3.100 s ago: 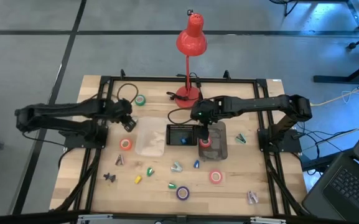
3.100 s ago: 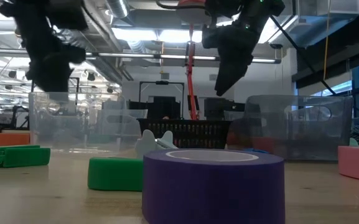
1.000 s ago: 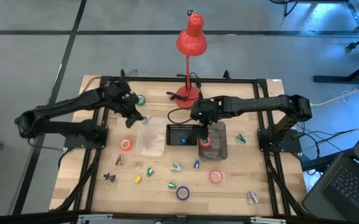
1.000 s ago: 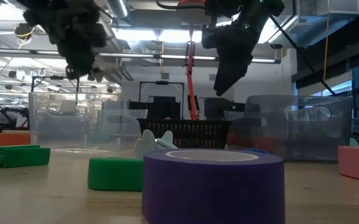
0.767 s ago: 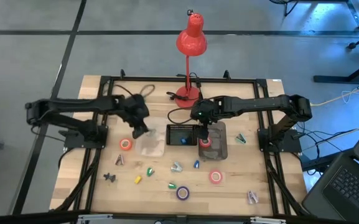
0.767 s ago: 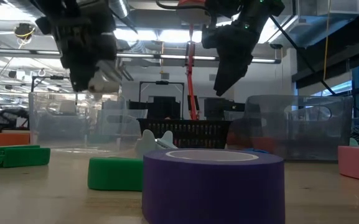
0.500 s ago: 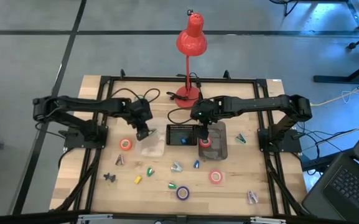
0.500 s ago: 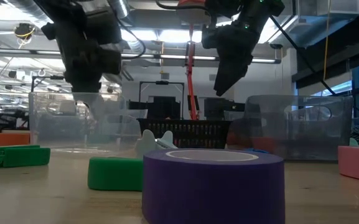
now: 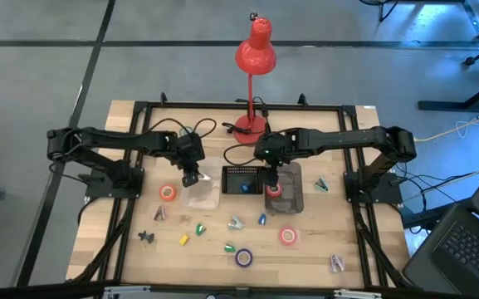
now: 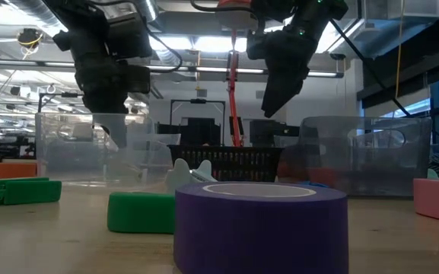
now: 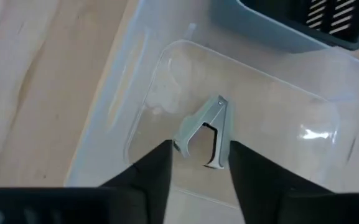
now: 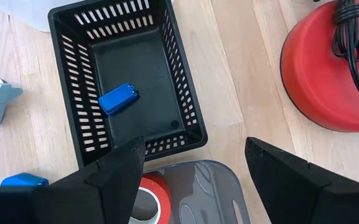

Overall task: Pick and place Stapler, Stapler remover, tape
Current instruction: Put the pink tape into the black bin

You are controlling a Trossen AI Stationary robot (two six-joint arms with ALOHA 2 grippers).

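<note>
My left gripper [image 9: 191,176] hangs open over a clear plastic bin [image 9: 200,191]. In the left wrist view a pale grey staple remover [image 11: 205,132] lies on its side on the bin's bottom [image 11: 254,106], showing between my fingertips [image 11: 199,155]. My right gripper [image 9: 271,176] is open and empty over a grey bin [image 9: 293,193] that holds a red tape roll [image 12: 151,194]. A blue stapler [image 12: 118,99] lies in the black basket [image 12: 185,106] between the two bins. Loose tape rolls lie on the table: orange [image 9: 168,193], pink [image 9: 288,236], purple [image 9: 244,257], green [image 9: 188,132].
A red desk lamp [image 9: 254,50] stands at the far middle on its base [image 12: 328,68]. Other staple removers [image 9: 158,213] [image 9: 236,223] [image 9: 320,184] and small coloured blocks [image 9: 184,239] are scattered near the front. A black frame [image 9: 131,166] borders the table.
My left gripper has swung from the far left by the green tape toward the near edge and the right. It has come down over the clear bin and is still moving slowly.
</note>
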